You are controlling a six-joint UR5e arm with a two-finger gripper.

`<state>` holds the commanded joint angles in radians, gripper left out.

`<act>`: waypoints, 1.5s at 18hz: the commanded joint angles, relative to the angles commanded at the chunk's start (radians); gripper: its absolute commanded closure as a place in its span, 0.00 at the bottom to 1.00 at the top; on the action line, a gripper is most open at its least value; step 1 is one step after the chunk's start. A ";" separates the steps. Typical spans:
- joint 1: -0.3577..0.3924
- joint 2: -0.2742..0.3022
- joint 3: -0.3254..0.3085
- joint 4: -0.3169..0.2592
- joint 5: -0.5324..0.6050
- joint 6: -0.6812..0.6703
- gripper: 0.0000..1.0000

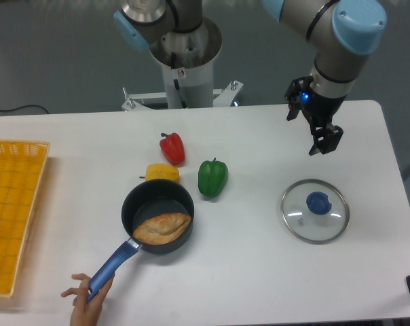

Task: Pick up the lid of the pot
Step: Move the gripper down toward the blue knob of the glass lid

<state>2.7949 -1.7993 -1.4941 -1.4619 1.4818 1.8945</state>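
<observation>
Claw [304, 132] wide, nothing between fingers. Lid [300, 197] flat on bench [246, 272], well apart from pan [154, 193]. Probably glass: stiff, slick, breakable, some weight. Grip blue knob [319, 202] centred; round, may slip.

You have a big white table [252, 272] in front of you, and it fills most of your view. Its back edge goes nearly straight across. Its right edge leans, going farther right as it comes closer to you. Behind the table you see a dark grey backdrop [56, 47]. You can't tell if it is a wall or the floor. A thin black wire [18, 109] bends across the dark part on the left, near the table's back edge. The light on the tabletop is bright and soft.
</observation>
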 joint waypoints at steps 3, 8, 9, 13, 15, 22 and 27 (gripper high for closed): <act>-0.002 0.000 -0.002 0.008 -0.002 0.002 0.00; -0.002 -0.014 -0.023 0.021 0.003 -0.021 0.00; -0.002 -0.014 -0.046 0.049 0.003 -0.032 0.00; 0.015 -0.020 -0.104 0.156 0.006 -0.035 0.00; 0.021 -0.031 -0.101 0.156 0.027 -0.037 0.00; 0.023 -0.078 -0.084 0.163 0.055 -0.119 0.00; 0.017 -0.127 -0.084 0.242 0.055 -0.276 0.00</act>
<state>2.8118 -1.9266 -1.5785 -1.2197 1.5370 1.6183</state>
